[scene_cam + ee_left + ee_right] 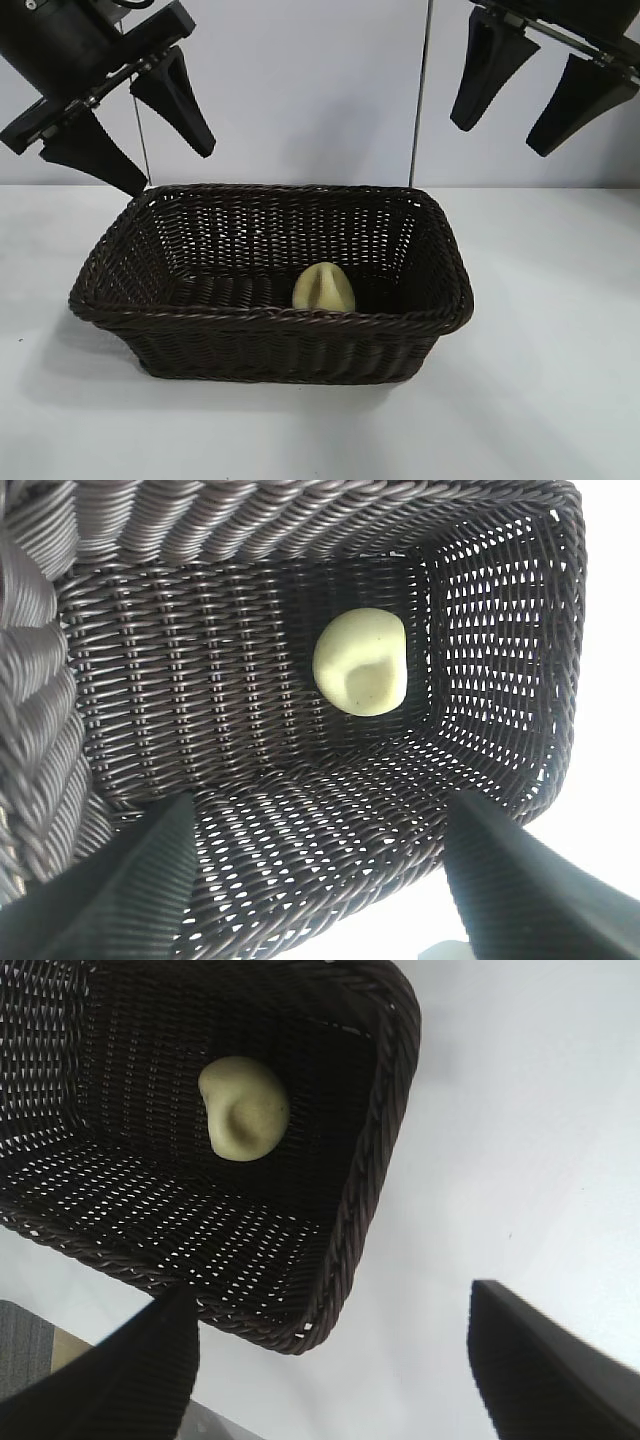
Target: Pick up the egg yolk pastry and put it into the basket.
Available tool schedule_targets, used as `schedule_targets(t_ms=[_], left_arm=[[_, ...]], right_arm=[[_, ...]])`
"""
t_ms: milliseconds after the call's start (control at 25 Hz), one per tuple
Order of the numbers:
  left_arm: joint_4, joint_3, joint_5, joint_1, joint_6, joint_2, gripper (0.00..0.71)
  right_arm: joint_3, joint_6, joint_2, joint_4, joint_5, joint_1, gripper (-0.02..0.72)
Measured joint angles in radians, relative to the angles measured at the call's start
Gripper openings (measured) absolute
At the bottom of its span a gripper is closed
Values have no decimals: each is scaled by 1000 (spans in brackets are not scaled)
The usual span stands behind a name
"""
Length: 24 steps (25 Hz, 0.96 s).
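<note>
The pale yellow egg yolk pastry [323,288] lies on the floor of the dark brown wicker basket [120,310], near its front wall and right of centre. It also shows as a creased dome in the left wrist view [361,661] and the right wrist view [243,1108]. My left gripper [170,162] hangs open above the basket's back left corner, holding nothing. My right gripper [497,137] hangs open high above the basket's back right corner, also with nothing in it. In both wrist views the fingers [150,880] [540,1360] stand wide apart.
The basket [385,1110] stands in the middle of a white table [560,330]. A pale wall with two thin vertical seams runs behind it. Bare table lies to the left, right and front of the basket.
</note>
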Motion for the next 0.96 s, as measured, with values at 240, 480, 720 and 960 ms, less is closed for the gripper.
schedule_targets(t_ms=[240, 480, 720, 960], left_arm=[[0, 0, 0, 0, 0, 0, 508], [0, 0, 0, 0, 0, 0, 508], [0, 0, 0, 0, 0, 0, 508], [0, 0, 0, 0, 1, 0, 508]], right_arm=[[0, 0, 0, 0, -2, 0, 540], [0, 0, 0, 0, -8, 0, 540], [0, 0, 0, 2, -11, 0, 540], [0, 0, 0, 2, -16, 0, 540]])
